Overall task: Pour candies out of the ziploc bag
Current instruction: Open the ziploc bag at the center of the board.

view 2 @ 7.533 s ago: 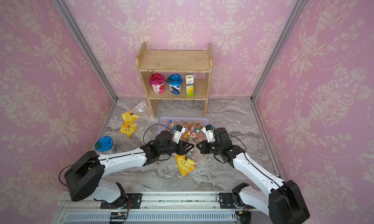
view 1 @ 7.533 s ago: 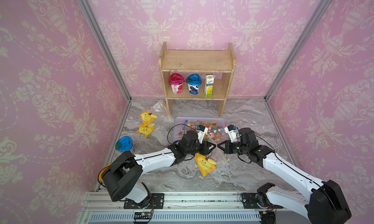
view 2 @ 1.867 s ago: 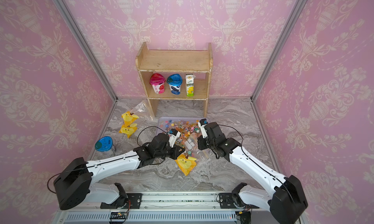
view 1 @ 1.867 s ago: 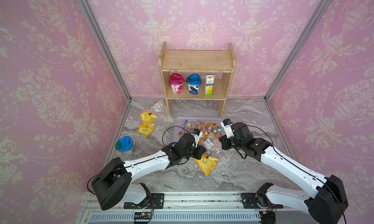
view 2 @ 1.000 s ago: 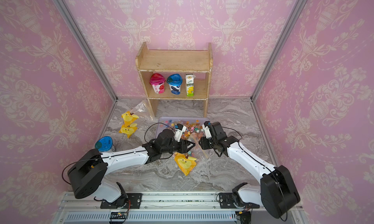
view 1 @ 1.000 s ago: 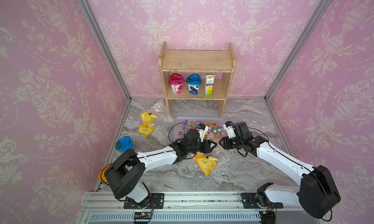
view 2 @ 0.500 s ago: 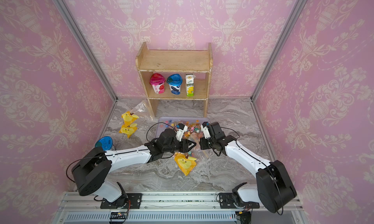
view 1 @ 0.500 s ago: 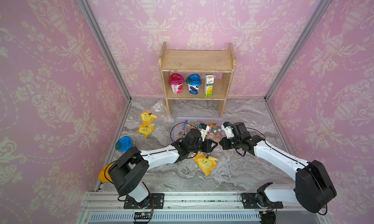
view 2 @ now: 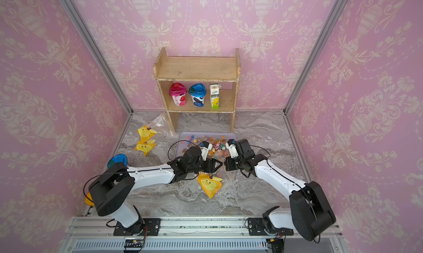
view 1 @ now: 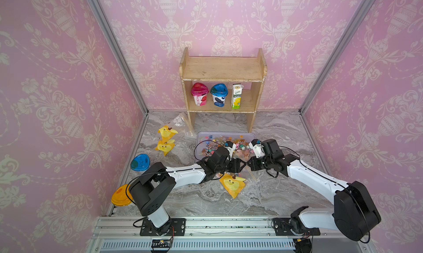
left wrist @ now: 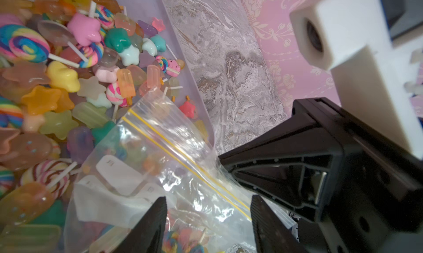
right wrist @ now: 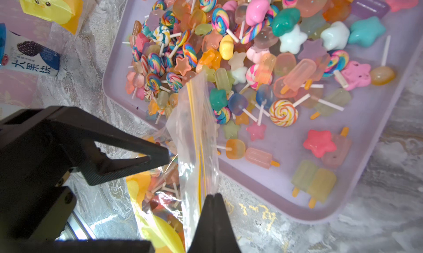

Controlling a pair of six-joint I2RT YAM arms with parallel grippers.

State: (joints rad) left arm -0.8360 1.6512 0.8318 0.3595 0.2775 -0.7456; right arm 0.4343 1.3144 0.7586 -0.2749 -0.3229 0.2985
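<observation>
The clear ziploc bag (view 1: 232,183) with yellow zip lines and a yellow duck print lies at the near edge of the lavender tray (view 1: 201,135), its mouth (right wrist: 194,107) over the rim. Loose candies (right wrist: 229,57) fill the tray, and a few candies (right wrist: 164,185) show through the bag. My right gripper (right wrist: 214,195) is shut on the bag's zip edge. My left gripper (left wrist: 208,200) stands open astride the bag's body (left wrist: 160,153), one of its fingers (right wrist: 137,149) at the film. Both grippers meet tip to tip in both top views, the left gripper (view 2: 218,165) facing the right gripper (view 2: 225,165).
A wooden shelf (view 1: 223,80) with two cups and a carton stands behind the tray. Two yellow duck bags (view 1: 166,139) and an empty clear bag (view 1: 180,123) lie at the left. A blue lid (view 1: 140,162) and an orange lid (view 1: 120,195) sit near the left wall.
My right gripper has stayed shut on the bag's zip edge. My left gripper's jaws have spread wider. Both arms have hardly shifted over the last second.
</observation>
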